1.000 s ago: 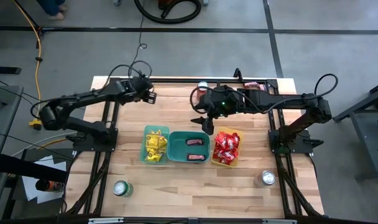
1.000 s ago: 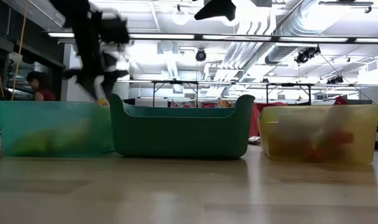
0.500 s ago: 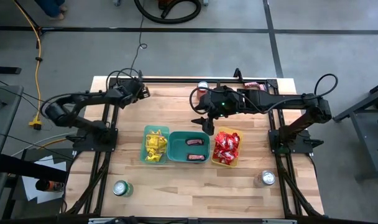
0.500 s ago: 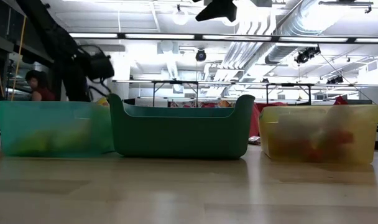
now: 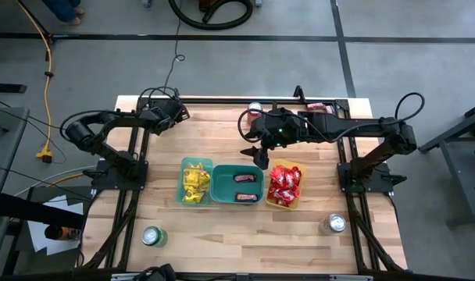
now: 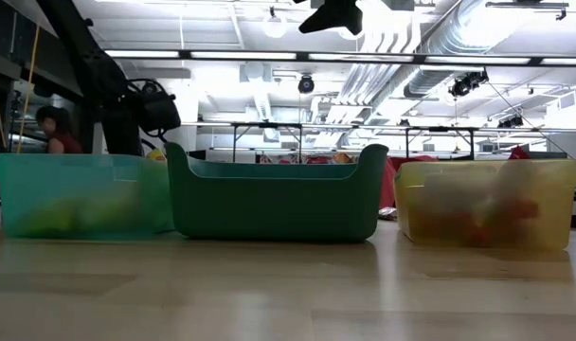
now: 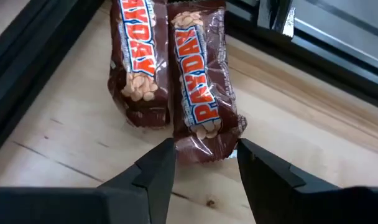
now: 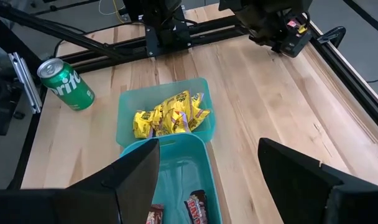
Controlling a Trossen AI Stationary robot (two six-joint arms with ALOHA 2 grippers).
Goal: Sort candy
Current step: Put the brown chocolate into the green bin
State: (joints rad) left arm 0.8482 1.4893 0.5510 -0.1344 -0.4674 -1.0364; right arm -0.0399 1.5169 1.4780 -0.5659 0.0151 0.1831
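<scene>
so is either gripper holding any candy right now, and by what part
Nothing is held. The left gripper has open jaws either side of the near end of a brown bar lying on the table, not closed on it. The right gripper hangs open over the bins.

You have three bins in a row on the desk: the green bin, the teal bin beside it, and the yellow bin on the teal bin's other side. Two brown bars lie in the teal bin. Two more brown bars lie side by side before your left tool. You can count three cans: one green, one silver, one at the far edge. The yellow packets and red packets are heaped too close to count.
</scene>
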